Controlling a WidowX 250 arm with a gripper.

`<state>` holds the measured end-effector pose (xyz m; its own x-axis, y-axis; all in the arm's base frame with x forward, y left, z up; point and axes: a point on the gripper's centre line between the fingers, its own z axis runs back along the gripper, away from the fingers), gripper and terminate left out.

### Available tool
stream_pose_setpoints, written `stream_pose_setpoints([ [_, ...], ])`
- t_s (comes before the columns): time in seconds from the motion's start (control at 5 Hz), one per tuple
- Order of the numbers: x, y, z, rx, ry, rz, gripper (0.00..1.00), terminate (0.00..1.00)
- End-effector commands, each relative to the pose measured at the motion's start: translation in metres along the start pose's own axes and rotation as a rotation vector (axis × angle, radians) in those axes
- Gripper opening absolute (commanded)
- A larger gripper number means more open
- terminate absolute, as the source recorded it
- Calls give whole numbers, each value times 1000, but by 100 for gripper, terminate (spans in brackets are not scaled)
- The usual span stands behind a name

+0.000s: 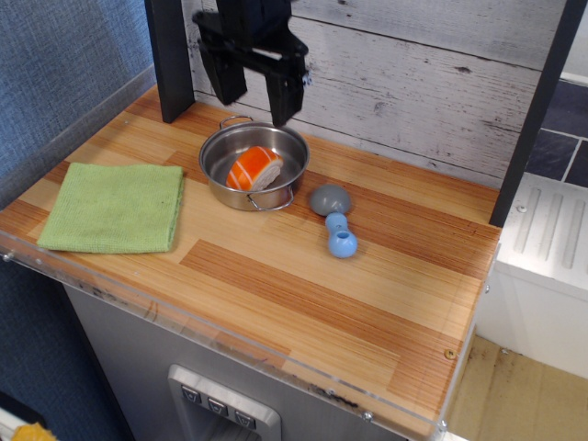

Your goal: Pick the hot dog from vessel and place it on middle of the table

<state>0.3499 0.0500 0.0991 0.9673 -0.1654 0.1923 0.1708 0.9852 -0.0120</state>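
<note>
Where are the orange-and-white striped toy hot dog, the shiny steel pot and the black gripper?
Hot dog [254, 169], only camera view, orange striped top.
Steel pot [218, 186], same view, front-left wall.
Gripper [258, 101], same view, midway between its open fingertips.
</note>
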Motion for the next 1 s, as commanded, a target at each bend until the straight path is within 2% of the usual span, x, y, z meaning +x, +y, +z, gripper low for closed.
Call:
stream_pose_setpoints([
  [0.0, 4, 15, -21, 32, -16, 0, 100, 0],
  [0.4, 0, 23, -44, 40, 16, 11, 100, 0],
  [0.8, -5, 22, -67, 22, 50, -7, 100, 0],
])
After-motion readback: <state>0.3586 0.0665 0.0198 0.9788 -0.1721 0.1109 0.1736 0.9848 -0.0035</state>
